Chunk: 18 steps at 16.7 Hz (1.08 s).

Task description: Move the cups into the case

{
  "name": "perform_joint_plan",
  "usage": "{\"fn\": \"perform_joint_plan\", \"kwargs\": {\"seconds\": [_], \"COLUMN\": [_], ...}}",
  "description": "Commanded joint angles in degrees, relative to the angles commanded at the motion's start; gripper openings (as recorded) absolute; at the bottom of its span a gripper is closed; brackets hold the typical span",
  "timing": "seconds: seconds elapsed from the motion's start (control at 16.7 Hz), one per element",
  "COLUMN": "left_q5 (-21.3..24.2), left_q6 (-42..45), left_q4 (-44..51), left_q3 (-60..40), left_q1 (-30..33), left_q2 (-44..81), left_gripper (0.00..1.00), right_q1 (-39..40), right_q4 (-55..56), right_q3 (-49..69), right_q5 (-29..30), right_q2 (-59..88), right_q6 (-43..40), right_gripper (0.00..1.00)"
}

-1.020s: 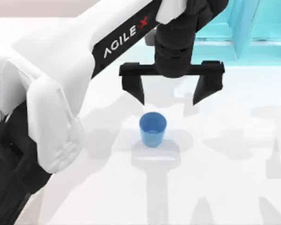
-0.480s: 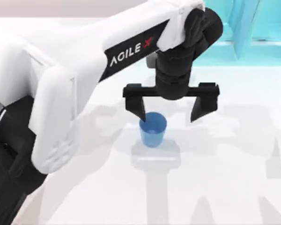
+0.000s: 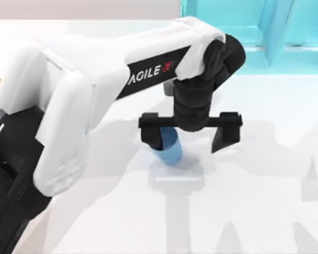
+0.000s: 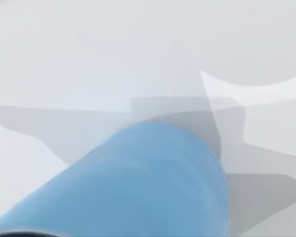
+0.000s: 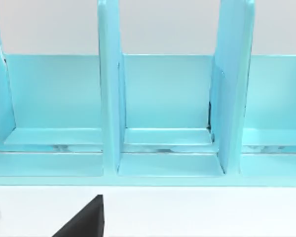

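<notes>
The left claw (image 3: pixel 190 133) hangs low over the white tabletop (image 3: pixel 254 211), spread wide and holding nothing. The blue cup (image 3: pixel 169 151) sits right under its left-hand finger (image 3: pixel 152 135), well off the middle of the gap, and the other finger stands clear of it on the far side. From the wrist, the cup (image 4: pixel 138 182) looks leaning or partly tipped against the tabletop (image 4: pixel 89 49), though I can't tell whether the finger is pressing it. Further out, well behind the claw, runs a turquoise rack (image 3: pixel 254 26) of upright dividers; the right wrist view faces that rack (image 5: pixel 163 108) close up with a dark finger tip (image 5: pixel 86 219) at its edge, too little to say how that claw stands. By my reckoning the job has barely begun: this cup is ungrasped and nothing has gone into the case.
</notes>
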<state>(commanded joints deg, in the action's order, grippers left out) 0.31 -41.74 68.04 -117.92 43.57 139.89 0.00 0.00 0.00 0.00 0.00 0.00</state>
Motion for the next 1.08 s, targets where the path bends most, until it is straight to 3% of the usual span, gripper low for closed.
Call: {"fn": "perform_joint_plan", "kwargs": {"seconds": [0.06, 0.84, 1.08], "left_q5": [0.00, 0.00, 0.00], "left_q6": [0.00, 0.00, 0.00], "left_q4": [0.00, 0.00, 0.00], "left_q3": [0.00, 0.00, 0.00], "left_q1": [0.00, 0.00, 0.00], "left_q2": [0.00, 0.00, 0.00], "left_gripper": [1.00, 0.02, 0.00], "right_q1": [0.00, 0.00, 0.00], "right_q4": [0.00, 0.00, 0.00], "right_q3": [0.00, 0.00, 0.00], "right_q5": [0.00, 0.00, 0.00], "right_q2": [0.00, 0.00, 0.00], "right_q6": [0.00, 0.00, 0.00], "right_gripper": [1.00, 1.00, 1.00]}}
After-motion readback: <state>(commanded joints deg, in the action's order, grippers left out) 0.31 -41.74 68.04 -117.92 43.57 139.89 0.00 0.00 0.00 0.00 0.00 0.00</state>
